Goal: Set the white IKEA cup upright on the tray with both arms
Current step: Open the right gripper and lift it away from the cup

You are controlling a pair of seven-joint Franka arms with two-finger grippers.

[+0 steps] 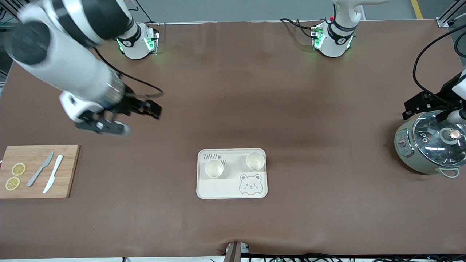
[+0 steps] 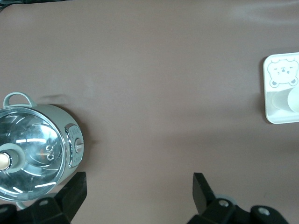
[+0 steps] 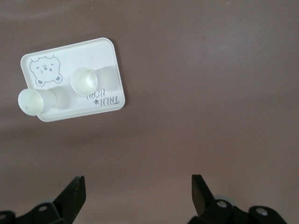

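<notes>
A brown table (image 1: 233, 109) holds everything. Two white robot arms reach over it. The right arm (image 1: 65, 62) hangs above bare table near the wooden cutting board (image 1: 38, 171), and the right gripper (image 3: 138, 193) has its fingers spread wide apart, holding nothing. The left gripper (image 2: 140, 196) hovers beside one grey-green cooking pot (image 1: 429, 145) at the left arm's end of the table, its fingers also wide apart and empty. The pot has a glass lid (image 1: 442, 140) shut on it.

In the middle lies one cream tray (image 1: 233, 189) with a bear drawing. Two white cups stand upright on it, both empty: one cup (image 1: 214, 169) beside the lettering, the second cup (image 1: 255, 161) above the bear.

The cutting board carries two lemon slices (image 1: 15, 176), one grey knife (image 1: 40, 169) and one white knife (image 1: 53, 173).
</notes>
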